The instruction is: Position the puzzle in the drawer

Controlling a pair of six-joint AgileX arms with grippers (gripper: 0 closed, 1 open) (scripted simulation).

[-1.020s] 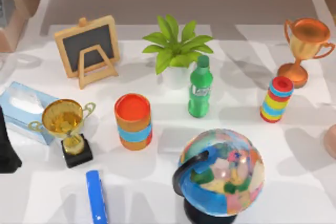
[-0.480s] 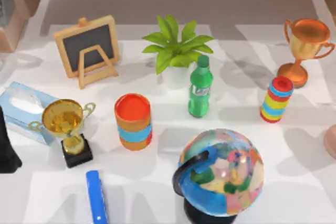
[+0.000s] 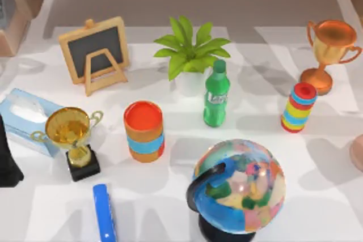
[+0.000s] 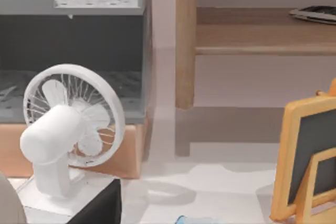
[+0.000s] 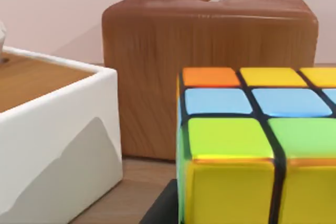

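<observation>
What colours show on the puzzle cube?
Orange, yellow, blue and green tiles on the puzzle cube, best in the right wrist view.

Wooden box (image 5: 210, 61) close behind puzzle cube (image 5: 257, 145)

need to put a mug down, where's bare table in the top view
Bare patches: between the blue bar and the globe, and right of the globe, below the ring stack. Crowded: around the gold trophy and tissue box, and between the orange canister and green bottle.

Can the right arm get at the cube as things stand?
Probably yes: in the right wrist view the cube sits close ahead, nothing between. The wooden box stands behind it and the white box to one side.
</observation>
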